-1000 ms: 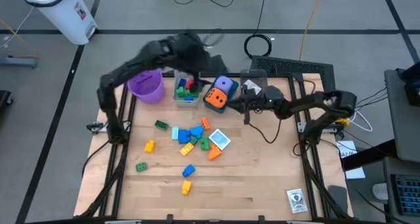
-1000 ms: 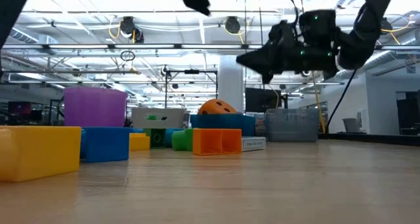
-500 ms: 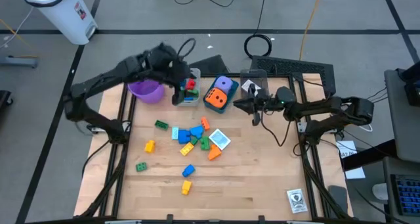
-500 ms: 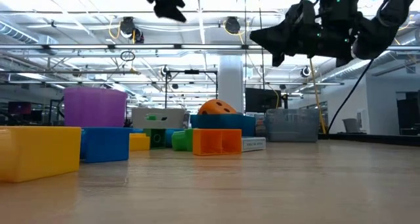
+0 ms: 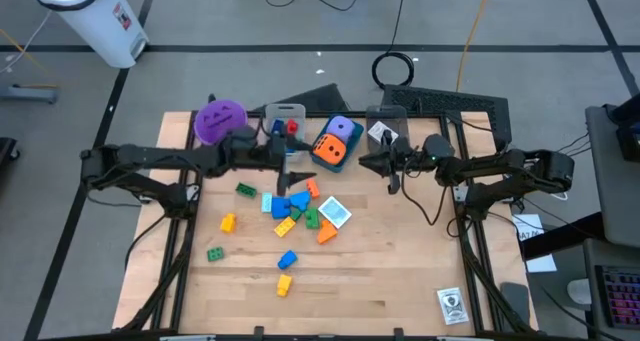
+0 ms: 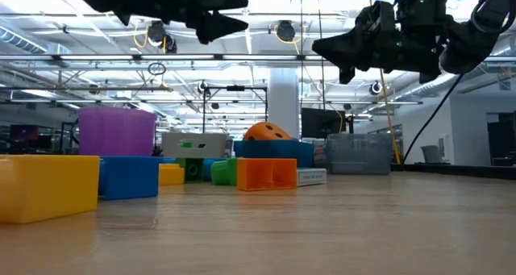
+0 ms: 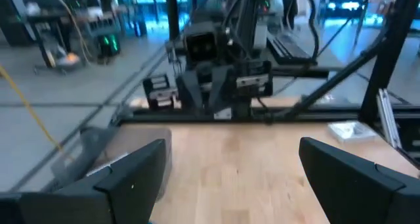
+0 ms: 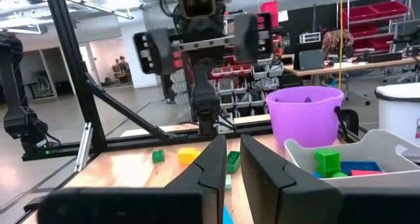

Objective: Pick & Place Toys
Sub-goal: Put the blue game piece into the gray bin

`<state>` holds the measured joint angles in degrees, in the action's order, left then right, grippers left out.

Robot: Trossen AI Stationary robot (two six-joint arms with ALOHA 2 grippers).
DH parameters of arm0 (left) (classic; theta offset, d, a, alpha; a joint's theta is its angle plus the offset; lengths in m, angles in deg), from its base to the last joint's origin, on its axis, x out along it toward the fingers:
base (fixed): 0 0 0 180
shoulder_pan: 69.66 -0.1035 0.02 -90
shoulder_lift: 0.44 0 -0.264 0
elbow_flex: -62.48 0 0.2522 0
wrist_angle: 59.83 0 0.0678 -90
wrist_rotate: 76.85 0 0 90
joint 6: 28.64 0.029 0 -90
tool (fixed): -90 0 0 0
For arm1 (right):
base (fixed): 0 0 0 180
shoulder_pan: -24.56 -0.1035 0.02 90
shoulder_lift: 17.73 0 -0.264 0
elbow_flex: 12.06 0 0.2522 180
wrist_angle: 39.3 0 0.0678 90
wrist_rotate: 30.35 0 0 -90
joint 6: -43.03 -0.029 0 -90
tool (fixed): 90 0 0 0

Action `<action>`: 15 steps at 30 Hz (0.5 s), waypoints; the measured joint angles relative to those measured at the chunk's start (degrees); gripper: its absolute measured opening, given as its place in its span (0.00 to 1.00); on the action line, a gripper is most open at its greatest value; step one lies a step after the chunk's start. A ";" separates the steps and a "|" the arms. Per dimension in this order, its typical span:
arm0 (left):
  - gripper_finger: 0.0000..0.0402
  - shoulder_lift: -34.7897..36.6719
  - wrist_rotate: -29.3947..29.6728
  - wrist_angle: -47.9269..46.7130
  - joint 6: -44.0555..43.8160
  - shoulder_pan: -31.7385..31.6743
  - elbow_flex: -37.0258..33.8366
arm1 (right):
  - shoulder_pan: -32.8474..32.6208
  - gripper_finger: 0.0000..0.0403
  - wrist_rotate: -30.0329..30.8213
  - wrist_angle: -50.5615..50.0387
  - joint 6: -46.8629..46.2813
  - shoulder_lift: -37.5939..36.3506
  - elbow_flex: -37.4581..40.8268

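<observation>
1. Left gripper [image 5: 293, 168] hovers over the brick pile [image 5: 296, 209], fingers wide, empty.
2. Right gripper [image 5: 364, 162], fingers nearly shut, empty, beside two dice [image 5: 334, 141].
3. About a dozen stray bricks on the surface [image 5: 400, 271].

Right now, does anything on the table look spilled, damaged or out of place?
Nothing stands out. Small plastic bricks lie loose mid-table, unsorted as the task expects. The round purple plastic cup and the clear rectangular bin stand upright. No damage shows.
</observation>
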<state>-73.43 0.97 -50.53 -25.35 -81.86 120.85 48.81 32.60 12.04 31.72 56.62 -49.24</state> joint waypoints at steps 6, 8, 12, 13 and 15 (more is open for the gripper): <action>0.87 -0.24 2.79 14.31 1.15 6.17 -3.67 | 0.00 0.09 -0.01 -0.86 0.00 -0.02 0.00; 0.87 -0.78 3.08 20.20 1.55 8.12 -4.75 | 0.00 0.09 -0.01 -0.71 0.00 -0.02 0.00; 0.87 -1.56 3.68 27.47 3.18 12.19 -6.96 | 0.00 0.09 -0.01 -0.75 0.00 -0.02 0.00; 0.87 -1.81 4.21 29.33 3.41 13.10 -7.35 | 0.00 0.09 -0.01 -0.75 0.00 -0.02 0.00; 0.87 -1.91 5.19 31.12 3.43 14.43 -8.12 | 0.00 0.08 -0.01 -0.75 0.00 -0.02 0.00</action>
<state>-75.34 6.16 -19.41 -21.92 -67.43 112.73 48.81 32.58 11.29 31.72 56.60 -49.24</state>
